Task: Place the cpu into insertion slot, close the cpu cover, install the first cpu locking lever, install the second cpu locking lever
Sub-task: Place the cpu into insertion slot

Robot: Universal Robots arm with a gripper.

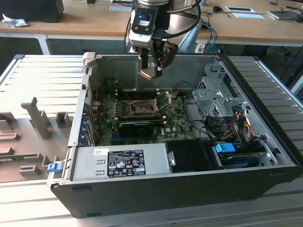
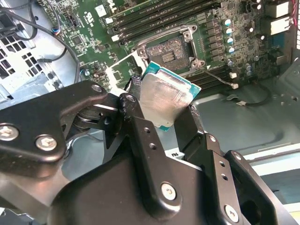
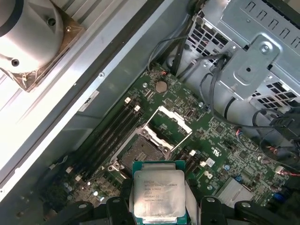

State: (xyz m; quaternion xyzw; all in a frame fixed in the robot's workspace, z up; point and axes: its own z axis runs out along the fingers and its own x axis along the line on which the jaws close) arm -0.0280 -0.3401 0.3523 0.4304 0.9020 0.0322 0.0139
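Note:
My gripper (image 1: pixel 150 70) hangs above the rear of the open computer case, shut on the cpu (image 1: pixel 147 73), a small silvery square chip with a green edge. In both wrist views the cpu (image 2: pixel 164 96) (image 3: pixel 158 192) sits clamped between the black fingers (image 2: pixel 140 136), tilted and well above the motherboard. The insertion slot (image 1: pixel 141 108) (image 3: pixel 142 152) (image 2: pixel 168 51) lies open below it on the green board, its contact field bare. The cpu cover (image 3: pixel 169 123) (image 2: pixel 123 66) stands swung up beside the slot, partly hidden by a finger in the second wrist view.
A grey power-supply box (image 1: pixel 120 163) fills the case's front. A long black card (image 1: pixel 139 125) lies in front of the slot, and memory sticks (image 3: pixel 110 138) run along one side of it. A metal drive cage (image 1: pixel 215 94) and cable bundles (image 1: pixel 227 124) crowd the exterior view's right.

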